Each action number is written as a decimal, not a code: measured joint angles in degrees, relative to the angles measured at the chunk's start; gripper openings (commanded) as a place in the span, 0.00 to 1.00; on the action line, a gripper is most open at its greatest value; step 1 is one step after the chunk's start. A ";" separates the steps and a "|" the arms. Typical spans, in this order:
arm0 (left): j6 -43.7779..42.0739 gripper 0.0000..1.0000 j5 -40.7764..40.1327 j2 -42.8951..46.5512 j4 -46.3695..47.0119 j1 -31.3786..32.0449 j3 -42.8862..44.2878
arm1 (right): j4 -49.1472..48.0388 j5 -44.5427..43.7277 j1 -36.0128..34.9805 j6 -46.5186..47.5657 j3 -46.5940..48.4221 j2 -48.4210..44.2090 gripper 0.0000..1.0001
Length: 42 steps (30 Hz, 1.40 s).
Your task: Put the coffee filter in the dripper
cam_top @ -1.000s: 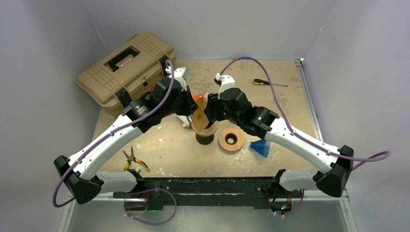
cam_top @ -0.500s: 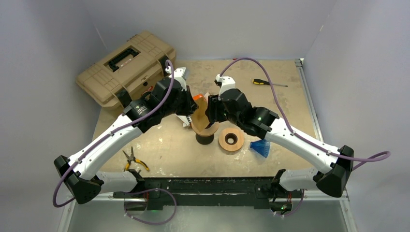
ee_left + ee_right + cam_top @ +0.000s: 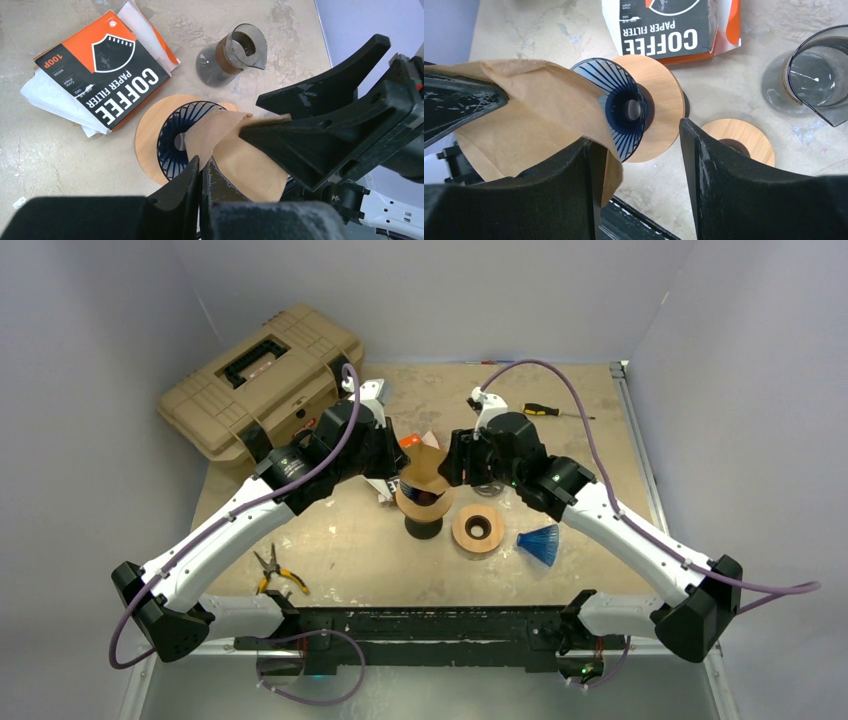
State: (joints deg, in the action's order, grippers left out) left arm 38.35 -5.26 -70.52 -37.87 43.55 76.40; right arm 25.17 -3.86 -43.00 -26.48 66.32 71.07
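My left gripper (image 3: 202,167) pinches the brown coffee filter (image 3: 245,160) over the blue dripper (image 3: 172,131); my right gripper (image 3: 639,135) (jaws apart) hangs beside the dripper.

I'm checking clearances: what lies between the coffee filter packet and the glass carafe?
Nothing but bare table between the packet and the carafe; the right wrist view shows it clearly.

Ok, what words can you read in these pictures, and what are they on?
"COFFEE PAPER FILTER": on the black front of the pack.
"100P": on the pack's black front.
Small print next to "100P": too small to read.
Nothing else shows any words I can read.
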 measured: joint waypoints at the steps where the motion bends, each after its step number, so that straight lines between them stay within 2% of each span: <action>1: 0.00 0.00 -0.02 0.00 0.02 0.00 0.00 | -0.17 1.09 0.68 0.04 -0.28 -0.42 0.57; 3: 0.00 0.00 -0.09 0.00 0.02 0.00 0.00 | -0.50 2.64 1.49 0.20 -0.39 -1.01 0.58; 7: 0.00 0.00 -0.11 -0.02 0.04 0.00 0.00 | -2.29 6.75 1.68 1.07 -0.46 -1.51 0.72; 10: 0.00 0.00 -0.07 -0.02 0.07 0.00 0.00 | -3.30 9.18 1.66 1.73 -0.48 -1.38 0.79; 16: 0.00 0.00 0.52 -0.09 0.74 0.02 -0.02 | -4.68 11.10 1.66 2.29 -0.46 0.39 0.82; 21: 0.02 0.00 0.59 -0.09 0.96 0.02 -0.07 | -4.26 10.21 1.66 2.78 -0.44 3.41 0.80; 27: 0.02 0.00 0.55 -0.09 0.98 0.02 -0.39 | -2.56 6.12 1.73 3.85 -0.44 3.72 0.68; 31: 0.02 0.00 0.57 -0.09 0.92 0.02 -0.39 | -1.88 4.83 2.38 4.52 -0.44 3.41 0.63; 42: 0.02 0.00 0.50 -0.46 0.81 0.02 -0.39 | -1.77 6.69 3.72 5.16 -0.44 2.99 0.61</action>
State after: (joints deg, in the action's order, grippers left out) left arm 38.37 -4.75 -70.98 -37.06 43.57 76.01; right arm 23.40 2.83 -39.29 -21.32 65.89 74.06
